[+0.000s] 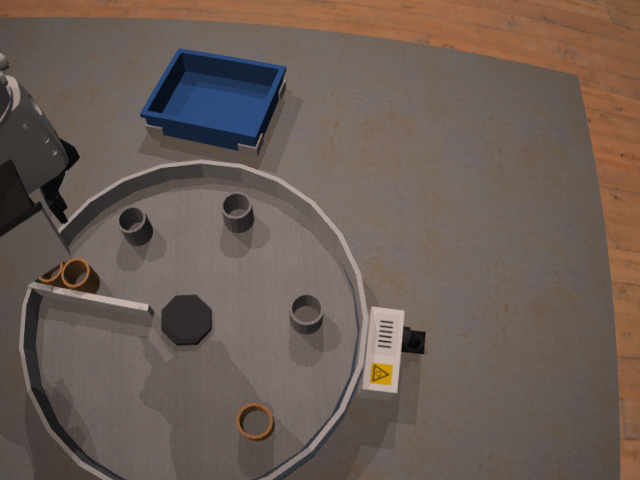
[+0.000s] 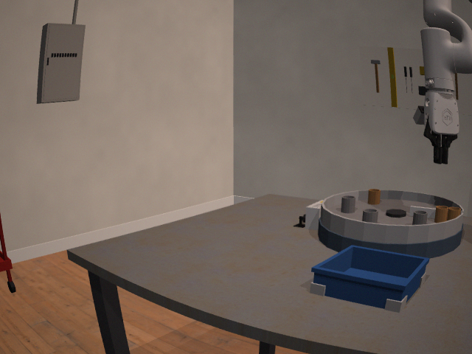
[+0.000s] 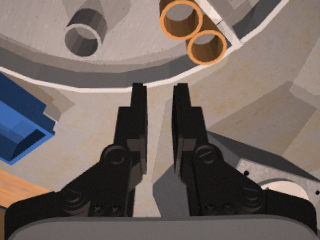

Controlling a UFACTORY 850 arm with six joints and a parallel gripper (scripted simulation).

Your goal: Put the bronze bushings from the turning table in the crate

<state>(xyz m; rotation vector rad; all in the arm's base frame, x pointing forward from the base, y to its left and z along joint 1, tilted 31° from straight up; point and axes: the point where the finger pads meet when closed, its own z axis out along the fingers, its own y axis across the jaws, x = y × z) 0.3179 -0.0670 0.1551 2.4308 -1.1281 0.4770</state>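
The round turning table (image 1: 191, 320) holds three bronze bushings and three steel ones. Two bronze bushings (image 1: 80, 273) (image 1: 50, 272) touch each other against a white deflector bar (image 1: 90, 298) at the left rim; they also show in the wrist view (image 3: 180, 19) (image 3: 207, 47). A third bronze bushing (image 1: 254, 421) stands near the front rim. Steel bushings (image 1: 135, 225) (image 1: 237, 211) (image 1: 306, 313) stand upright further in. The blue crate (image 1: 214, 103) is empty behind the table. My gripper (image 3: 159, 102) (image 2: 441, 155) hangs high above the left rim, fingers a narrow gap apart with nothing between them.
A black octagonal hub (image 1: 186, 319) sits at the turning table's centre. A white control box (image 1: 382, 348) with a yellow warning sign stands against its right rim. The raised rim rings the table. The crate's corner shows in the wrist view (image 3: 16, 123).
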